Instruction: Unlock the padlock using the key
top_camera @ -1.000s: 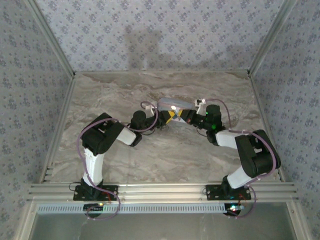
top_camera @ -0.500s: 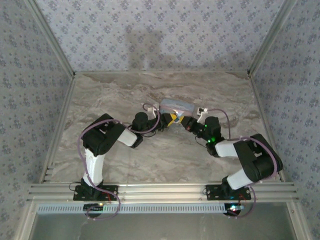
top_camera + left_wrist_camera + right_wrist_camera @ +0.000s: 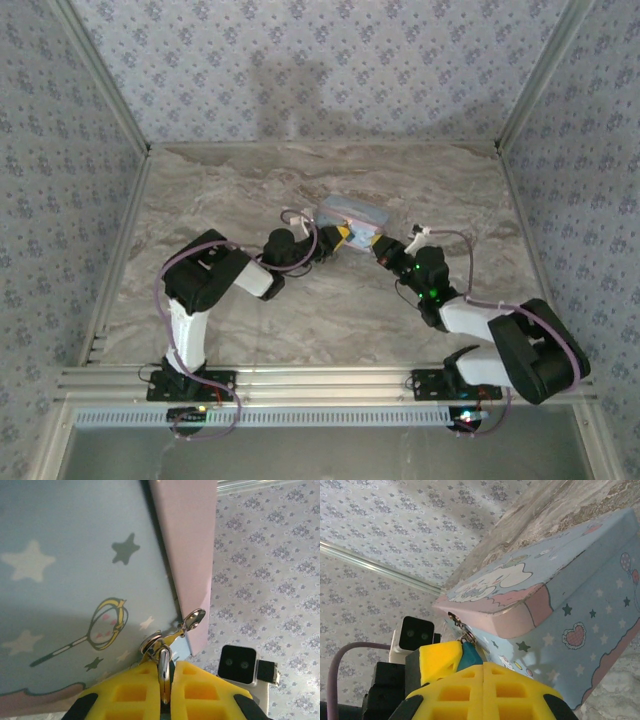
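Steadying the padlock (image 3: 470, 655) at the tin's (image 3: 75, 555) latch corner in our clamped left gripper (image 3: 165, 674), we judge key insertion next, needing fine alignment; our right gripper (image 3: 483, 674) beside it is pinched shut, holding what we cannot tell.

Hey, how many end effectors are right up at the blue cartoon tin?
2. The left end effector is at the tin's near edge, shut on the padlock at its clasp; the right end effector sits shut just right of it.
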Robot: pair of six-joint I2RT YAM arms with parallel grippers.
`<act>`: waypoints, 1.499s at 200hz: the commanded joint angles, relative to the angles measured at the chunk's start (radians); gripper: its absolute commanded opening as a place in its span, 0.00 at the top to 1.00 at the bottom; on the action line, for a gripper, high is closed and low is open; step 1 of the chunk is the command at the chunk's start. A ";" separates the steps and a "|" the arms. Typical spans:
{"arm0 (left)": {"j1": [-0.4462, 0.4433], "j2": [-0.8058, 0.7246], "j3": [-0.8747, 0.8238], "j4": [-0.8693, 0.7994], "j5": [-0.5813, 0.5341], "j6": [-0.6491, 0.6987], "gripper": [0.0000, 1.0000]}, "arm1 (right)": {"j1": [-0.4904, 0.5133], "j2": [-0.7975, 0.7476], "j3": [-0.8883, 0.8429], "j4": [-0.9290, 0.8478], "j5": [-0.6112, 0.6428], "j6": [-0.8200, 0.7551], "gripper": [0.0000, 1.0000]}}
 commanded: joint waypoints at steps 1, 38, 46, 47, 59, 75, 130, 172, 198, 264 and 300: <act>-0.006 0.007 -0.022 0.078 -0.047 0.024 1.00 | 0.006 -0.038 -0.012 -0.053 0.036 -0.014 1.00; -0.008 0.051 -0.061 0.078 -0.061 0.035 0.98 | 0.011 -0.176 -0.031 -0.184 0.038 -0.060 1.00; -0.008 0.060 -0.067 0.077 -0.060 0.036 0.94 | 0.011 -0.214 -0.028 -0.227 0.043 -0.073 1.00; -0.008 0.061 -0.067 0.077 -0.060 0.036 0.94 | 0.011 -0.219 -0.028 -0.233 0.043 -0.075 1.00; -0.008 0.076 -0.078 0.075 -0.066 0.034 0.91 | 0.010 -0.272 -0.026 -0.291 0.050 -0.090 1.00; -0.006 0.095 -0.096 0.075 -0.075 0.033 0.87 | 0.007 -0.332 -0.029 -0.340 0.056 -0.099 1.00; -0.011 0.073 -0.161 0.078 -0.100 0.038 0.60 | 0.006 -0.395 -0.012 -0.402 0.013 -0.110 1.00; -0.032 -0.023 -0.268 0.077 -0.144 0.056 0.50 | 0.009 -0.413 0.038 -0.431 -0.052 -0.116 1.00; -0.054 -0.102 -0.329 0.068 -0.169 0.078 0.49 | 0.011 -0.418 0.078 -0.441 -0.093 -0.115 1.00; -0.086 -0.448 -0.317 -0.074 -0.107 0.221 0.48 | 0.030 -0.419 0.155 -0.367 -0.181 -0.068 1.00; -0.111 -0.613 -0.222 -0.152 -0.052 0.311 0.43 | 0.058 -0.413 0.206 -0.324 -0.195 -0.047 1.00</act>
